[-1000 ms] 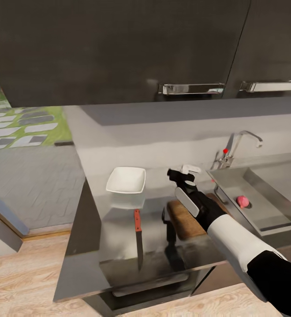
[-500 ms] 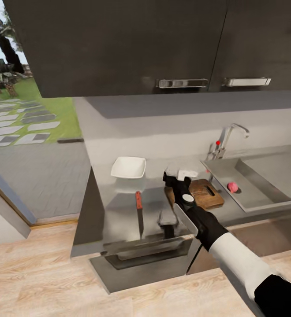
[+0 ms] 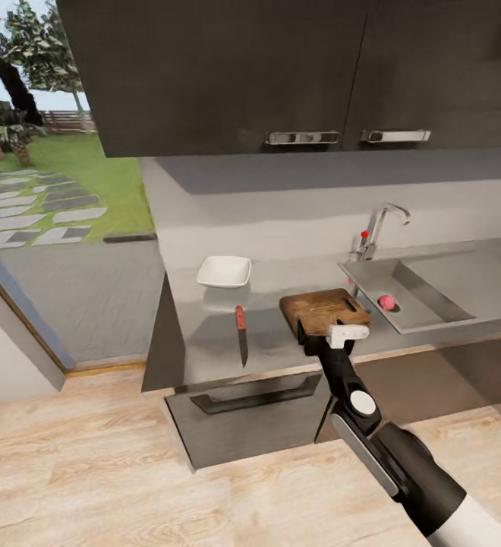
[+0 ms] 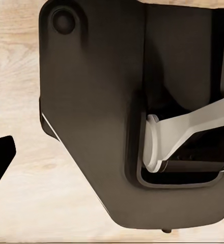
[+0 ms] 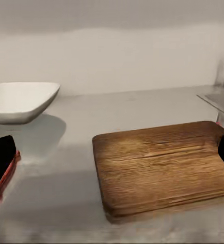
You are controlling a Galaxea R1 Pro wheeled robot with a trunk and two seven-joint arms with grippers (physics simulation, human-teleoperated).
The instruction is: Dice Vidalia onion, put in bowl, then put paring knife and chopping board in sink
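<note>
The onion [image 3: 386, 302] lies in the sink [image 3: 440, 300], by the drain, on the far side of the board [image 3: 323, 311] from the knife [image 3: 241, 334]. The right gripper [image 3: 334, 334] hangs at the board's near edge (jaws seemingly spread; the left's state I cannot tell). It should swing tapward, descend straight, then grip gently.

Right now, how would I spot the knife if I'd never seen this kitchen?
Find the shiny grey countertop left of the sink. In front of the white bowl and left of the brown chopping board lies the paring knife, the only slim thing, with a red-orange handle and a dark blade.
</note>
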